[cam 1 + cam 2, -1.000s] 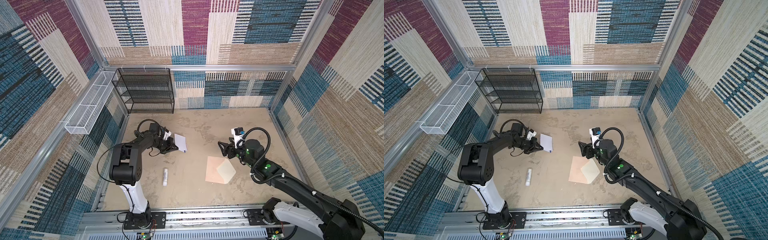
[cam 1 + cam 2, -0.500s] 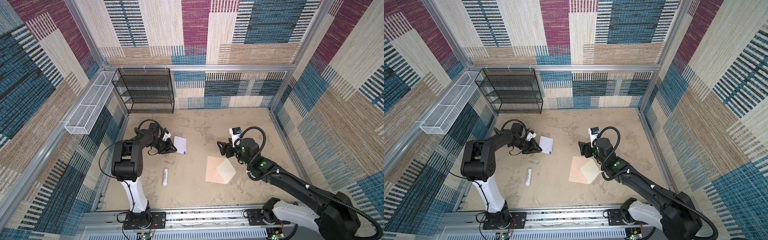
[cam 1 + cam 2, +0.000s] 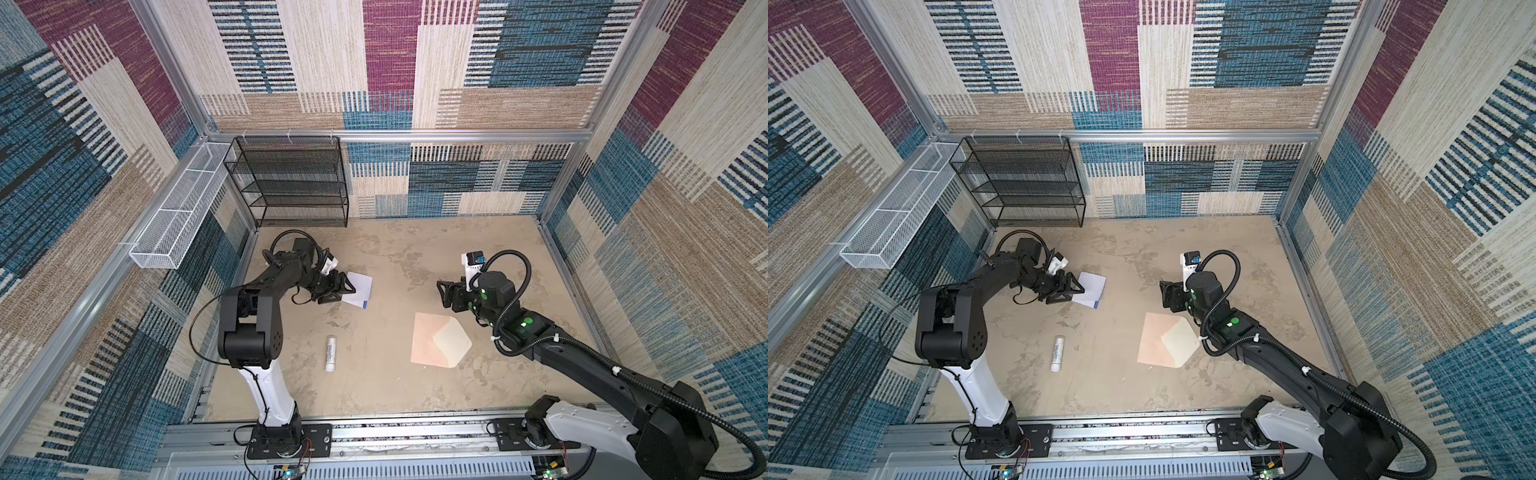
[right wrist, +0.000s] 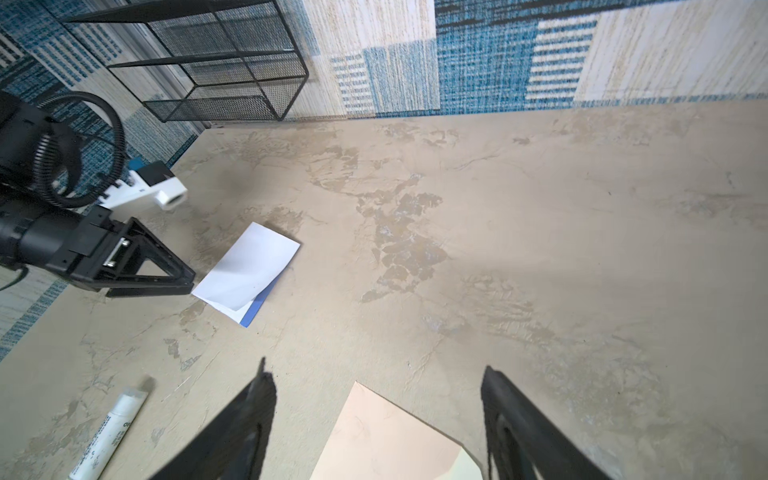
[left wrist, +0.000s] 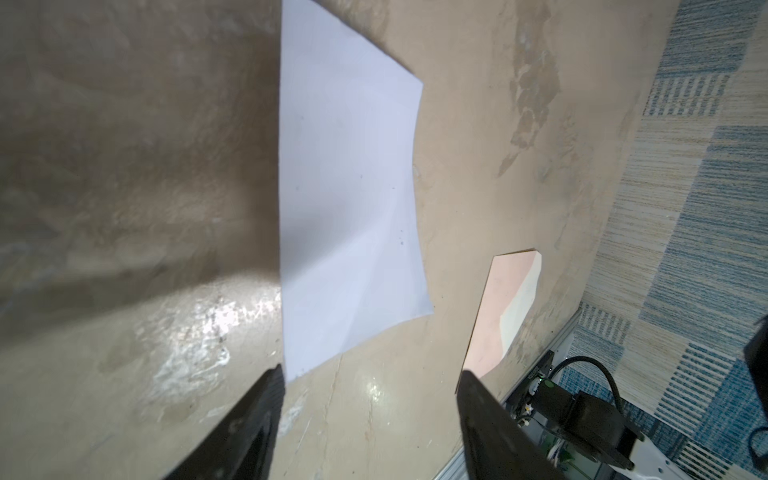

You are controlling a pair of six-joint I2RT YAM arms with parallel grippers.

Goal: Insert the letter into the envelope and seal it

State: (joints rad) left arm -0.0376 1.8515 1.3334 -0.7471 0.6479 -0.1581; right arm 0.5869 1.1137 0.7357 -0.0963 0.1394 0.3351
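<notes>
Top view — left gripper (image 3: 348, 291) low, forearm outstretched, jaws spread beside letter (image 3: 360, 284), right gripper (image 3: 441, 294) spread.

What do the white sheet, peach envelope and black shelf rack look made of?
White folded sheet with blue edge: thin matte paper; it creases and curls.
Peach envelope with cream flap: matte paper, lying flat.
Black shelf rack: likely painted metal mesh, see-through.
</notes>
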